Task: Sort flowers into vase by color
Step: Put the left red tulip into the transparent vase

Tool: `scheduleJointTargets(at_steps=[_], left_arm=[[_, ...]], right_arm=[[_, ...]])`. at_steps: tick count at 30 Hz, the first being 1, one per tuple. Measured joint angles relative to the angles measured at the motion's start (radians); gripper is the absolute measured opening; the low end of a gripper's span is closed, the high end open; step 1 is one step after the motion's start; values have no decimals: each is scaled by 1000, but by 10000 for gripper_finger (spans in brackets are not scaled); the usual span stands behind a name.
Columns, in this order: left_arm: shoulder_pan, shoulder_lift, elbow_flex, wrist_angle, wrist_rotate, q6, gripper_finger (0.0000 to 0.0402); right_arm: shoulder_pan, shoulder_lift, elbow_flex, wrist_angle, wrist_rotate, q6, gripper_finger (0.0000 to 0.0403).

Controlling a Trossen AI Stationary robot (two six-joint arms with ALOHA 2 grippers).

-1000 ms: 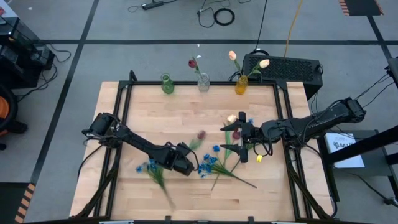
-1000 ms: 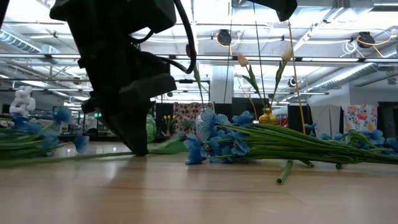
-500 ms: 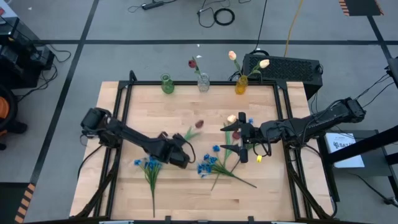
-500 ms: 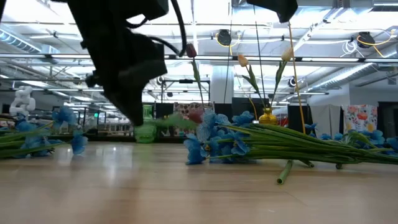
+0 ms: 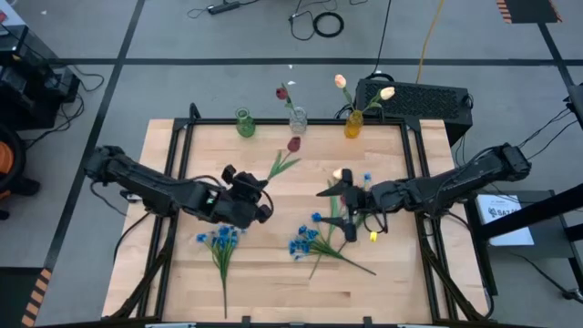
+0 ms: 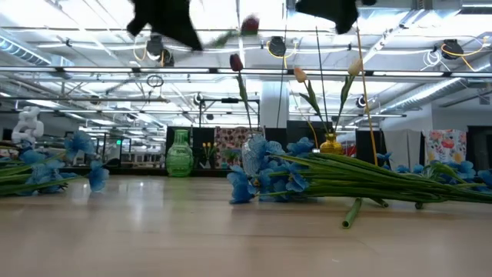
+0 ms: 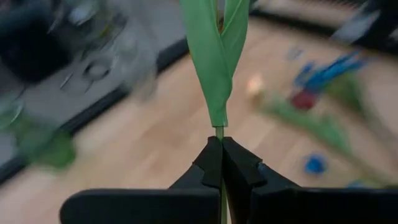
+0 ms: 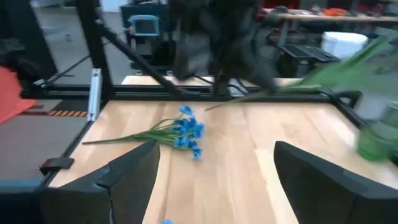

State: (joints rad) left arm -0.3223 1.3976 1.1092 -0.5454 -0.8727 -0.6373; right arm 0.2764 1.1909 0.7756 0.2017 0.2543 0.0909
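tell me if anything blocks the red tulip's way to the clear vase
Nothing visible does. The left tool holds the red tulip by its stem, lifted over bare table; the clear vase with its own red tulip stands just beyond the bloom.

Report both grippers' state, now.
Left gripper: shut on the dark red tulip, lifted off the table.
Right gripper: open, holding nothing.

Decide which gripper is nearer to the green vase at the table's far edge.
Left. The left gripper, shut on a dark red tulip's stem, is just in front of the green vase; the open right gripper waits farther off, right of centre.
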Motion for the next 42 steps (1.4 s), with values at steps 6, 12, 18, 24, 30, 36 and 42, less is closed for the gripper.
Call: scheduleJointTargets(at_steps=[6,12,18,24,30,36,42], left_arm=[[-67,-40,0,308,16,318,3],[-128,-12,0,513,154,552,3],[-151,29,0,642,244,687,3],[-149,41,0,673,245,715,3],[-149,41,0,696,301,715,3],[-137,41,0,706,339,705,4],[-120,85,0,764,373,725,4]], right_arm=[[-15,148,-2,242,-25,-92,309],[-22,238,-2,466,-47,-127,309],[-15,270,-2,680,-155,-157,309],[7,270,-1,737,-181,-179,309],[13,269,-1,751,-186,-189,294],[12,269,-1,751,-258,-190,236],[11,269,-1,760,-255,-190,189]])
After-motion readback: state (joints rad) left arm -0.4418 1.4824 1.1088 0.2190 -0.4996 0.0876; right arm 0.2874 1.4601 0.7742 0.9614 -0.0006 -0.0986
